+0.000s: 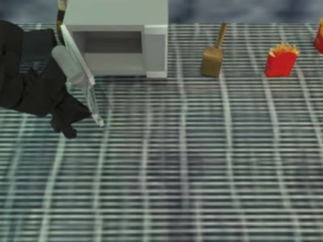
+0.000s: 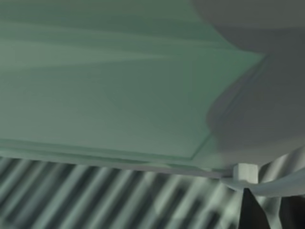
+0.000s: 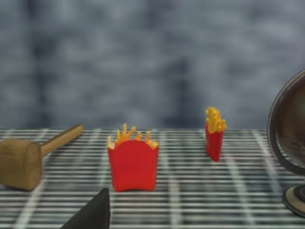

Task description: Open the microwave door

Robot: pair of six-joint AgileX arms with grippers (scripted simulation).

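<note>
The microwave (image 1: 121, 15) stands at the back left of the table with its cavity showing. The microwave door (image 1: 83, 75) is swung wide open and reaches from its hinge at the oven's left corner toward the table's front. My left gripper (image 1: 75, 120) is at the door's free end, shut on the door's pale handle. In the left wrist view the door's window (image 2: 105, 95) fills most of the picture, and a dark finger (image 2: 251, 212) sits beside the handle. My right gripper (image 3: 136, 224) is out of the top view, low over the table at the right.
A brown mallet (image 1: 213, 58) lies right of the microwave. A red fries box (image 1: 280, 60) stands farther right, another (image 1: 319, 38) at the right edge. The right wrist view also shows a dark round object on a stand (image 3: 290, 133).
</note>
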